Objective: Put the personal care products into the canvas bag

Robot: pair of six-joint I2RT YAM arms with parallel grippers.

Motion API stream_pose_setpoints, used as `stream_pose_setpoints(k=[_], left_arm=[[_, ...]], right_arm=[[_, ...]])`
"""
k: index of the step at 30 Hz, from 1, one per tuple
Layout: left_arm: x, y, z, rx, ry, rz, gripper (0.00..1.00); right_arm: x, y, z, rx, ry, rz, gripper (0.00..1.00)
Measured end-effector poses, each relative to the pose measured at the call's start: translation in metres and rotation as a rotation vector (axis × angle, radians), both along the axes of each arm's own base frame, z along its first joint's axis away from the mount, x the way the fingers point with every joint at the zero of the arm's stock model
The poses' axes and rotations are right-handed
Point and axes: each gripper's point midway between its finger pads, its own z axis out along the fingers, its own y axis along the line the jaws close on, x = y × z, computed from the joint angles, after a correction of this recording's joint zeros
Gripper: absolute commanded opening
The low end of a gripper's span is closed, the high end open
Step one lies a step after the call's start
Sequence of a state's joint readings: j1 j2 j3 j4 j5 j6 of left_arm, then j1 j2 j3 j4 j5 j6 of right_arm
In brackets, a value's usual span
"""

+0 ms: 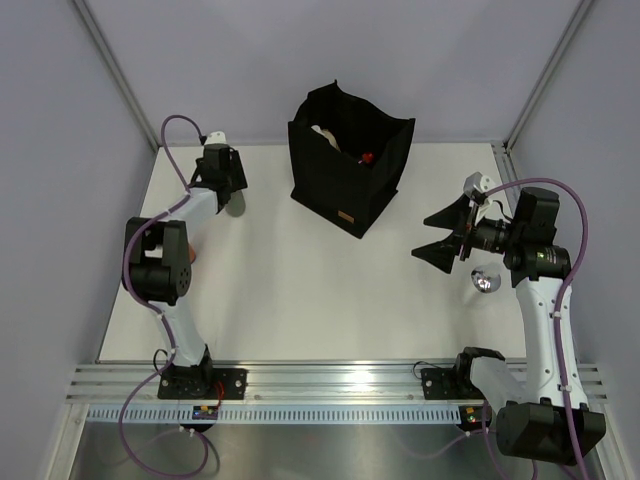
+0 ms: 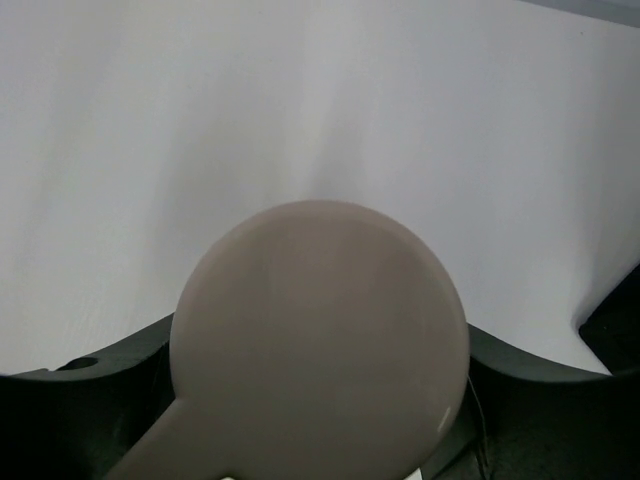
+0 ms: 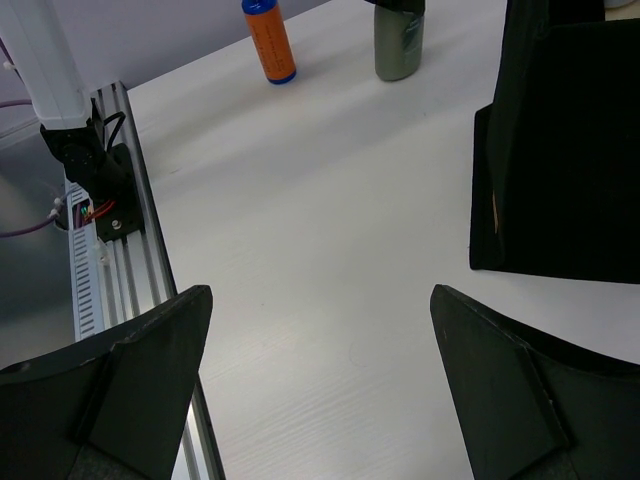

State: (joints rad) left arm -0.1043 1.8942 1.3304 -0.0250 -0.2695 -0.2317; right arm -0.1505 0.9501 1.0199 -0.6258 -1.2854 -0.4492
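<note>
Right end effector (image 3: 320,300): jaws spread wide above the white surface (image 3: 330,200). Black canvas bag (image 3: 560,150) stands upright at right, with a tan label (image 3: 494,215) on one face. Beyond it stand an orange bottle with blue cap (image 3: 270,45) and a grey bottle (image 3: 398,45), both upright and apart from each other. An aluminium rail (image 3: 100,260) borders the surface at left.

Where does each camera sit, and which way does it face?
Top external: above, behind the robot, facing down on the table, bag, left arm, right arm.
Left wrist: down onto a beige cap between the left fingers.
Right wrist: faces across the table toward the left arm's base; open right fingers below.
Top and right wrist share the bag.
</note>
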Motion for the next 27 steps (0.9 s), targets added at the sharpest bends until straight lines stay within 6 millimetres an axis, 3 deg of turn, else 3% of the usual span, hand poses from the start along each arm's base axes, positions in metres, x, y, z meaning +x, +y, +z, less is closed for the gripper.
stream_pose_setpoints(k=[3, 7, 11, 18, 27], left_arm=[[-0.003, -0.007, 0.001, -0.025, -0.015, -0.04, 0.0], [-0.023, -0.02, 0.004, -0.093, -0.001, -0.111, 0.0], [-0.04, -0.041, 0.021, -0.197, -0.006, -0.178, 0.0], [-0.067, -0.088, 0.104, -0.32, -0.157, -0.307, 0.0], [-0.112, -0.172, 0.205, -0.38, -0.324, -0.528, 0.0]], right_arm=[[0.0, -0.001, 0.0, 0.001, -0.001, -0.003, 0.99], [-0.001, -0.001, 0.001, 0.005, -0.002, 0.002, 0.99], [-0.001, 0.0, 0.001, 0.005, -0.003, 0.002, 0.99], [-0.002, 0.0, 0.002, 0.004, -0.008, 0.001, 0.99], [-0.003, -0.002, 0.003, 0.003, -0.008, -0.007, 0.99]])
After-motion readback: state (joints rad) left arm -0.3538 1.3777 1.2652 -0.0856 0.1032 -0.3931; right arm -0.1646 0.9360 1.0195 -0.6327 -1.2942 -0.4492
